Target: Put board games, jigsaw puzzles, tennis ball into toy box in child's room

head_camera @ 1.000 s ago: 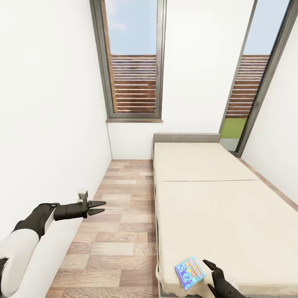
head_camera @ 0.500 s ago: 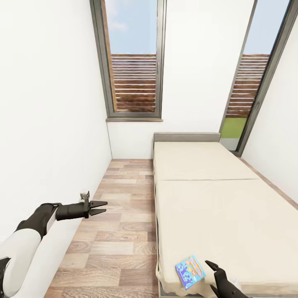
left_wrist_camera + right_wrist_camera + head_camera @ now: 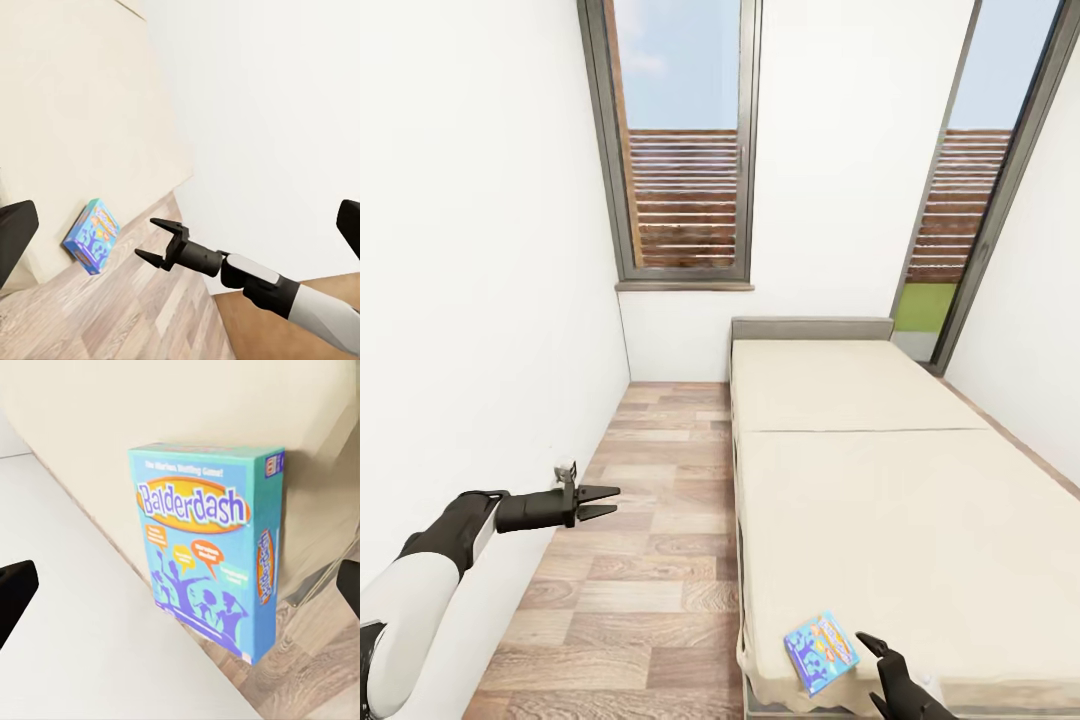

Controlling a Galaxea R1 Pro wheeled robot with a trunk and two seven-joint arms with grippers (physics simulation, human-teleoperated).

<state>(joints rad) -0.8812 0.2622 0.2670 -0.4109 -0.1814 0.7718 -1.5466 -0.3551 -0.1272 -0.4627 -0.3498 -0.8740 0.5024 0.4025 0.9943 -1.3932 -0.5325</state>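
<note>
Nearest the robot, the right gripper [image 3: 878, 668] sits low at the foot of the bed [image 3: 880, 520], its dark fingers spread apart with nothing between them. Just beside it lies the small blue board game [image 3: 820, 652], flat on the beige mattress cover at the bed's near corner, close to the edge that borders the floor [image 3: 650, 560]. That placement probably explains the arm's low, forward reach: a thin box lying flat near an edge is easiest to take by sliding the fingers around its short sides, and the open spread looks sized for that. In the right wrist view the board game [image 3: 206, 547] sits between the two finger tips at the frame's edges, its "Balderdash" lid facing the camera, so the gripper appears lined up with it but not yet touching.

The left gripper [image 3: 598, 500] hangs out over the wood-plank floor, well apart from the bed and close to the white wall, fingers also parted and empty. It seems parked there to stay out of the right arm's way. The left wrist view shows the right gripper [image 3: 160, 241] near the box [image 3: 91, 235] from the side.

Farther off, the rest of the mattress is bare up to the low headboard [image 3: 812, 329], with tall dark-framed windows [image 3: 682, 150] behind. The toy box must lie elsewhere in the room.
</note>
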